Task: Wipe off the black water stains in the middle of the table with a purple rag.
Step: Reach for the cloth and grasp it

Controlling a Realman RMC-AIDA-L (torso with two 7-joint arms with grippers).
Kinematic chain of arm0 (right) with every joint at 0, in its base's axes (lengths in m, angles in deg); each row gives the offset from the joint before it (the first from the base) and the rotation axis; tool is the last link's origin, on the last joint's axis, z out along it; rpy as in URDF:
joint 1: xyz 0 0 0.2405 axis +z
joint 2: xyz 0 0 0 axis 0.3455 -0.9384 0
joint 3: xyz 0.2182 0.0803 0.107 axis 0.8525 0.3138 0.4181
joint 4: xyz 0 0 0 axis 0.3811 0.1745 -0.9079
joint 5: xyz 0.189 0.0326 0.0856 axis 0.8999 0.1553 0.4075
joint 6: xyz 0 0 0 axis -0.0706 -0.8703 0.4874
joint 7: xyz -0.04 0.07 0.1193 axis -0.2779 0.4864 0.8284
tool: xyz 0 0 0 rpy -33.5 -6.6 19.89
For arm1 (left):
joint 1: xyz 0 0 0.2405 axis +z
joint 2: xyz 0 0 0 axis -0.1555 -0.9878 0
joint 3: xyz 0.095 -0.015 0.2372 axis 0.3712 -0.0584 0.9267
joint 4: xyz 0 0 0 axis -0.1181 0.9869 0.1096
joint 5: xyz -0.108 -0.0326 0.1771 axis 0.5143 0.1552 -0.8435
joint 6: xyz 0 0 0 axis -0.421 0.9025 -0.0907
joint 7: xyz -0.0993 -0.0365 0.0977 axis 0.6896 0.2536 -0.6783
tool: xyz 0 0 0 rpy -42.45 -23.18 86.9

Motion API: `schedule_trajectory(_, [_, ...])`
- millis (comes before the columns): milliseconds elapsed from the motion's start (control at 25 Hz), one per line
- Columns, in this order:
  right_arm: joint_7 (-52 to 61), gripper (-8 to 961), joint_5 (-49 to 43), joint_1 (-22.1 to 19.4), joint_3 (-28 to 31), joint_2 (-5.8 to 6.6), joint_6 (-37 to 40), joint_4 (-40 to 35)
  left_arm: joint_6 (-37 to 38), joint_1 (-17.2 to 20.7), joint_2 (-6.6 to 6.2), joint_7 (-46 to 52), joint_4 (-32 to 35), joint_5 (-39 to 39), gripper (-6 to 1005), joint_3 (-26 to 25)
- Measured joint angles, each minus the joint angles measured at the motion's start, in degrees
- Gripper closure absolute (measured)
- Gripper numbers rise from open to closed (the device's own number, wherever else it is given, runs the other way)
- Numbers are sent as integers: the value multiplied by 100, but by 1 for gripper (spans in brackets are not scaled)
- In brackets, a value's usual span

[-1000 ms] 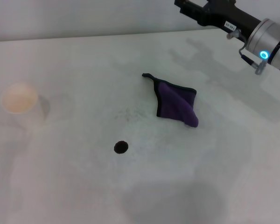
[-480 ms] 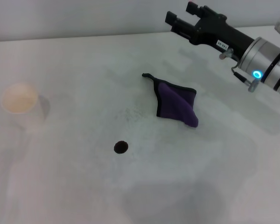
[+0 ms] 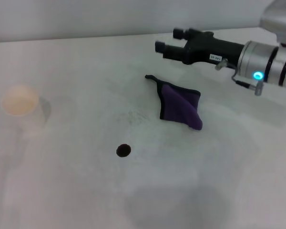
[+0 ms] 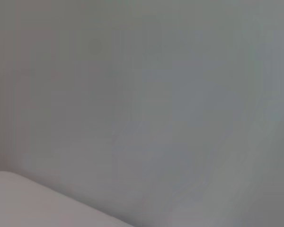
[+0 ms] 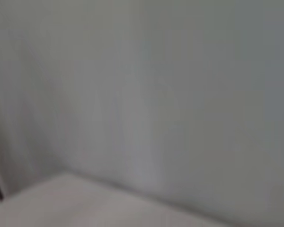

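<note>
Leftmost, a white paper cup [image 3: 20, 104] stands well apart from the work, so it is hardly at risk. Nearer the middle of the table [image 3: 76, 191], the black water stains [image 3: 123, 150] amount to one small round spot, unwiped. Right of it and farther back lies the purple rag [image 3: 180, 109], folded and puckered. Above its far side hangs the right gripper [image 3: 168, 41], its fingers fully open and holding nothing. Likely trouble: a pinch on the raised fold could lift one layer only, leaving the cloth trailing or slipping free
</note>
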Motion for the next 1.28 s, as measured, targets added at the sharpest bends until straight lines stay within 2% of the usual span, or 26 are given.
schedule_trajectory(120, [1383,128,-1269,26,48,261,111,567,1,-24,-7,-4,1,10,135,0])
schedule_trajectory(200, [1907,130,-1810,-20,57,343,78,974,32,-46,-10,-11,1,4,135,0])
schedule_trajectory(320, [3115,134,-3156,-65,87,421,65,1815,68,-73,-17,-91,1,-3,136,0])
schedule_trajectory(400, [4187,136,-4333,-68,219,406,18,2376,71,-99,-17,-156,1,-3,136,0])
schedule_trajectory(520, [5503,140,-6030,-68,526,223,-294,3262,81,-139,-10,-182,1,-4,136,1])
schedule_trajectory(680, [6512,144,-7902,-46,1005,-248,-1089,4323,162,-199,-9,-183,0,-2,136,0])
schedule_trajectory(760, [6948,146,-8698,19,1020,-423,-1501,4724,213,-248,-9,-185,2,-1,136,-5])
schedule_trajectory(920, [7824,151,-9363,230,418,-442,-1777,4971,347,-327,-16,-383,8,21,136,-25])
schedule_trajectory(1040, [7994,154,-9480,302,147,-466,-1761,4925,390,-376,-13,-728,14,38,136,-34])
schedule_trajectory(1280, [8153,161,-9508,335,-242,-480,-1215,4616,402,-464,-9,-856,18,43,136,-35])
